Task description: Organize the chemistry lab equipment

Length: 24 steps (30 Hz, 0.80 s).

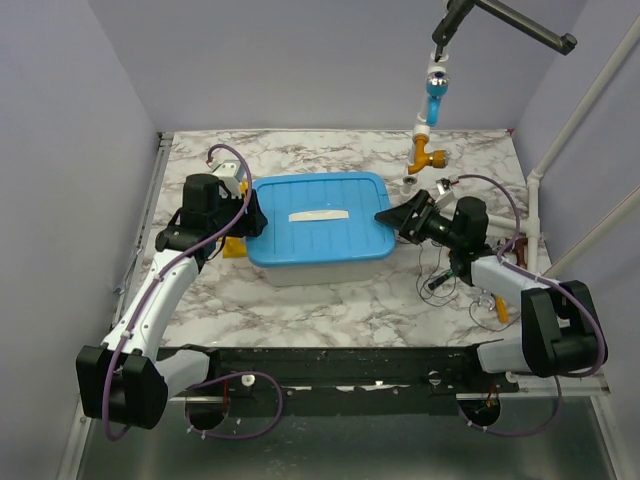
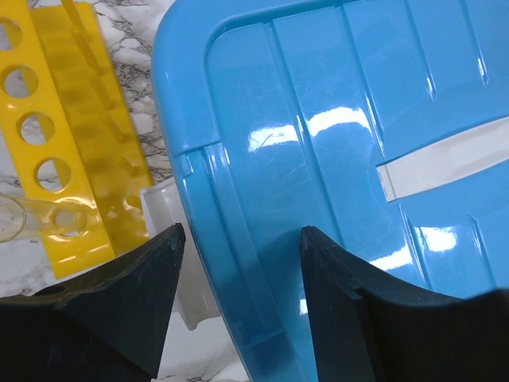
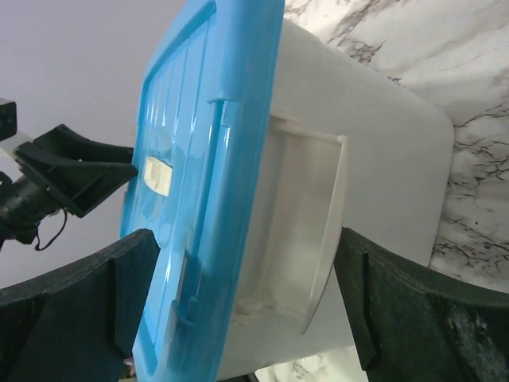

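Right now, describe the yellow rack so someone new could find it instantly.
Start at the blue-lidded bin in the middle of the marble table. Beside its left end, partly hidden under the left arm, lies the tube rack. It alone there is bright yellow, with a row of round holes.

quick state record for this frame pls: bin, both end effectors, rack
bin: white tub with blue lid on, middle of the table
left end effector: open, fingers either side of the lid's left edge
right end effector: open, fingers spanning the tub's right end at the handle recess
contact: cannot tell for either
rack: yellow rack on the table beside the tub's left end, outside it
tube: clear tube at one end of the rack
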Motion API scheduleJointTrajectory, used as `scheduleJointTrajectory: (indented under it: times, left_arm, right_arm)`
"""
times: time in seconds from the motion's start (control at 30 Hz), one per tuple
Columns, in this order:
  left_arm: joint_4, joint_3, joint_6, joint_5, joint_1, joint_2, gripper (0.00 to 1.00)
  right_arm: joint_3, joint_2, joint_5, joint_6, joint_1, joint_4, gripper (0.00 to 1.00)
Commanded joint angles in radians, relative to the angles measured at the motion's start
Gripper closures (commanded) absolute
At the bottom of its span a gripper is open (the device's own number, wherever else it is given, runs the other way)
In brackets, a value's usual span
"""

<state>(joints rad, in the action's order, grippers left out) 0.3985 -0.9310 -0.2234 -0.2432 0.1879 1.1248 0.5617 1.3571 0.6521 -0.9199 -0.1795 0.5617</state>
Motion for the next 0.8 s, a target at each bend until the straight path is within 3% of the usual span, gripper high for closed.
scheduleJointTrajectory:
  times: [0.0,0.13,0.3,0.47,0.77]
  left_arm:
    - [0.034,-0.015,0.019,0.004,0.011,0.020,0.40]
    - [0.034,-0.018,0.021,-0.002,0.018,0.027,0.40]
    - [0.035,-0.017,0.023,0.001,0.023,0.024,0.41]
    - [0.034,-0.018,0.025,0.002,0.025,0.026,0.41]
    - [0.035,-0.020,0.027,0.001,0.034,0.030,0.41]
  right_arm:
    - [-0.009,0.061,0.098,-0.044,-0.003,0.153,0.03]
    - [0.004,0.127,0.131,-0.075,-0.006,0.226,0.10]
    - [0.027,0.141,0.116,-0.064,-0.019,0.216,0.34]
    - [0.048,0.089,0.042,0.026,-0.036,0.062,0.48]
    - [0.070,0.015,-0.132,0.166,-0.077,-0.161,0.62]
